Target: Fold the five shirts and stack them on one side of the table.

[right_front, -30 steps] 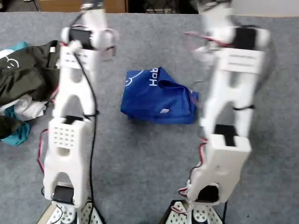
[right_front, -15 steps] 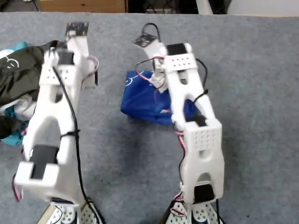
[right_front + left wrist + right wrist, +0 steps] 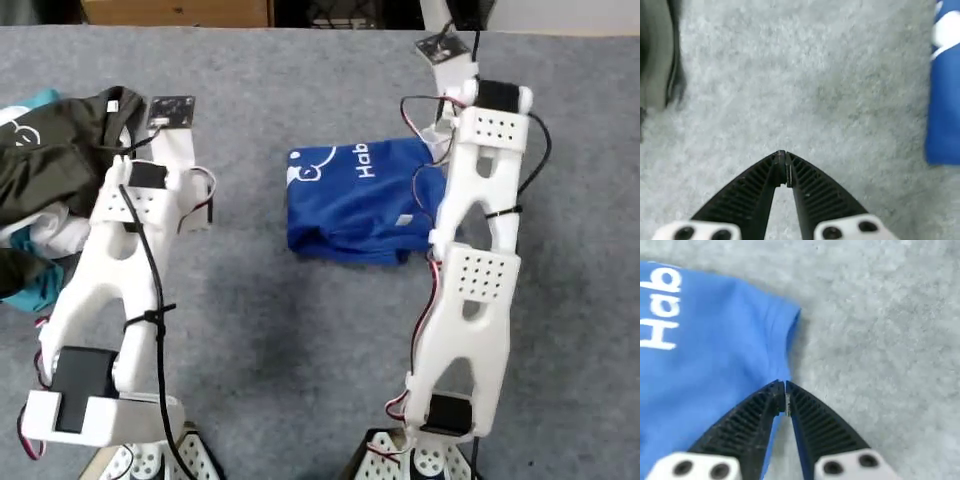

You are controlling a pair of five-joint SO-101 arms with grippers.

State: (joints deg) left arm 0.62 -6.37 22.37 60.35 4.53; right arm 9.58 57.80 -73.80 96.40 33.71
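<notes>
From the high view, one blue shirt [image 3: 350, 205] lies folded near the middle of the grey worktop [image 3: 300, 350]. Its right edge is under the head of the right arm [image 3: 475, 270]. A loose pile [image 3: 50, 170] sits at the worktop's left edge, beside the left arm [image 3: 120, 260]. The pile shows dark olive, teal and white cloth — at least three garments, though the exact number is hidden.

In the left wrist view, the left claw [image 3: 781, 167] is closed on nothing. It hangs over bare worktop between the dark cloth and the blue shirt.

In the right wrist view, the right claw [image 3: 785, 397] is closed, with its tips at the shirt's sewn edge. Whether cloth is pinched between them cannot be told.

The step looks like parking the one folded shirt at the right side. To do it well, the claw should grip every layer at that edge and drag low and slowly, so the fold stays shut — and stop well apart from the pile.
</notes>
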